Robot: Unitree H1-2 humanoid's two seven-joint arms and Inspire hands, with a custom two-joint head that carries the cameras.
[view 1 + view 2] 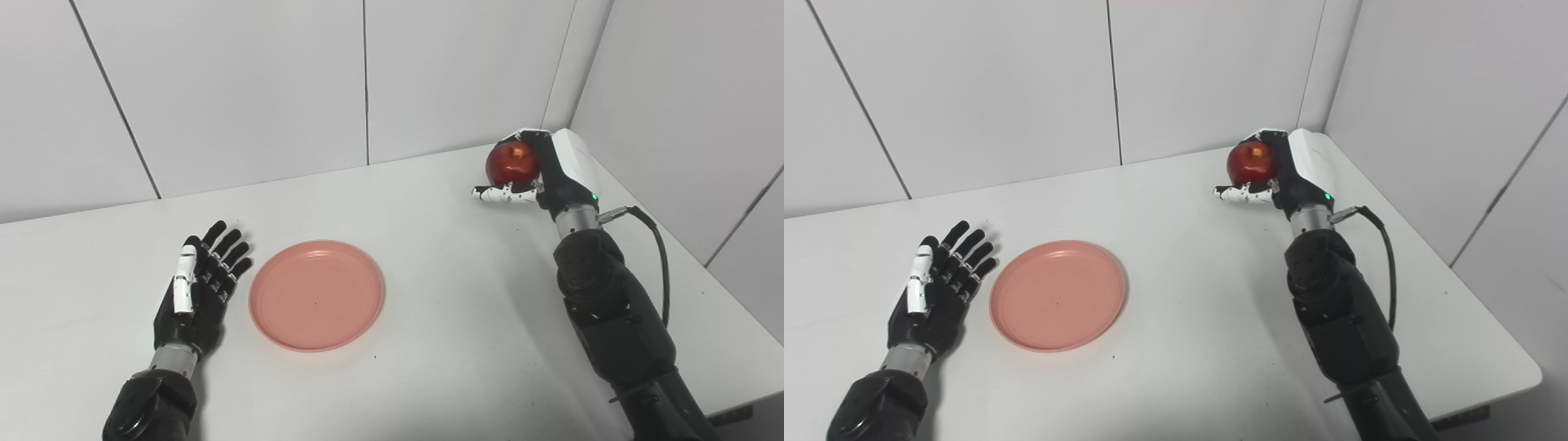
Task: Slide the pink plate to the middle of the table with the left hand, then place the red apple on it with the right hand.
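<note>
Pink plate (316, 294) sits flat on the white desk (441, 318), nearer the back edge and a little left of centre, nothing on it. Left hand (197, 288) lies just beside the plate's left rim, fingers spread, grasping nothing. Over by the far right corner the right hand (539, 174) is wrapped around the red apple (512, 163), well apart from the plate, bare desk between them
</note>
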